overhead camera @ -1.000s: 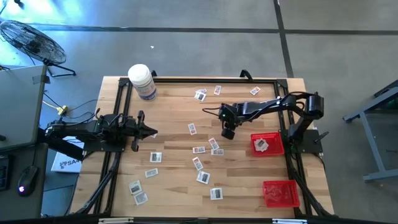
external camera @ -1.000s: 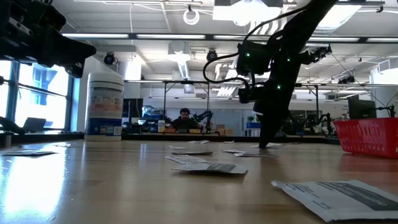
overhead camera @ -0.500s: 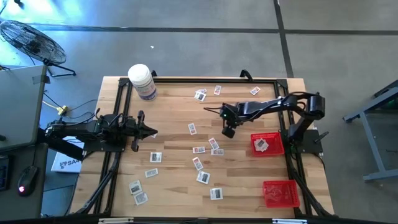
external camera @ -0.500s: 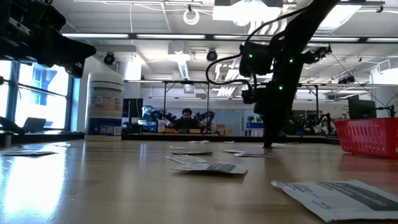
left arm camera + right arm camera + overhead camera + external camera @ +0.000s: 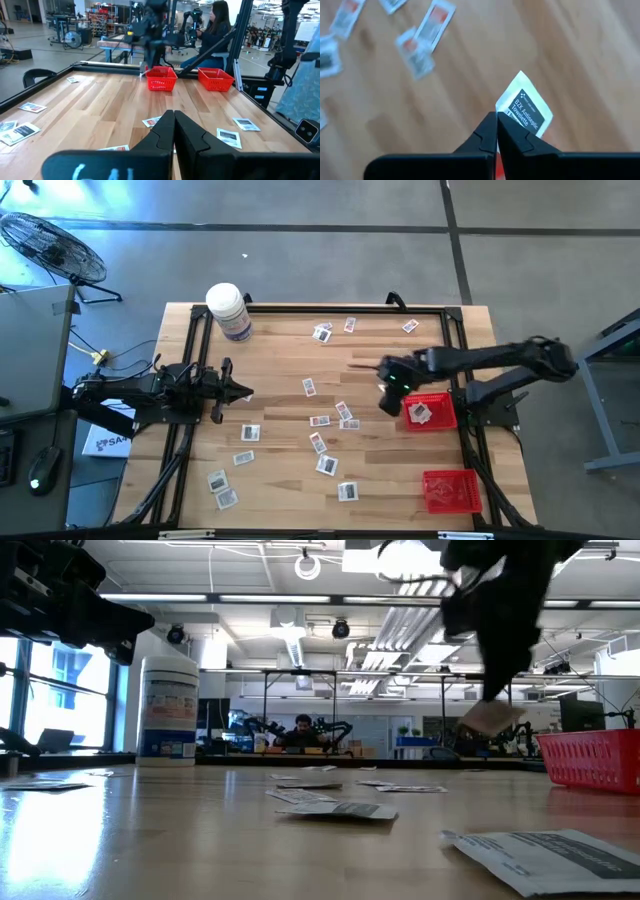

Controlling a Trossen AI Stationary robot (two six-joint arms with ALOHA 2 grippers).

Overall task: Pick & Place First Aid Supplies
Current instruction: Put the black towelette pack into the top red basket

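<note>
Several small white-grey packets (image 5: pixel 327 464) lie flat on the wooden table. My right gripper (image 5: pixel 391 401) hovers above the table just left of the nearer red basket (image 5: pixel 441 398) and is shut on one packet (image 5: pixel 526 107) printed "BZK Antiseptic Towelette". The low view shows that packet (image 5: pixel 490 720) hanging clear of the table. Another packet (image 5: pixel 421 413) lies inside that basket. My left gripper (image 5: pixel 243 391) waits shut at the table's left side, touching nothing. My right gripper pinches the towelette packet by one corner (image 5: pixel 506 113) between its two shut fingertips (image 5: pixel 489 126), coming from above and pointing down. The packet is lifted clear of the table and sticks out past the fingertips, tilted.
A large white bottle (image 5: pixel 228 311) stands at the far left corner. A second red basket (image 5: pixel 450 489) sits at the near right corner. A black frame (image 5: pixel 300 309) runs along the table's edges. Loose packets (image 5: pixel 346 422) lie just left of my right gripper.
My right gripper has risen from the table and moved toward the right edge, up to the nearer red basket. It carries a packet that is now lifted clear of the table. The left arm has kept still.
</note>
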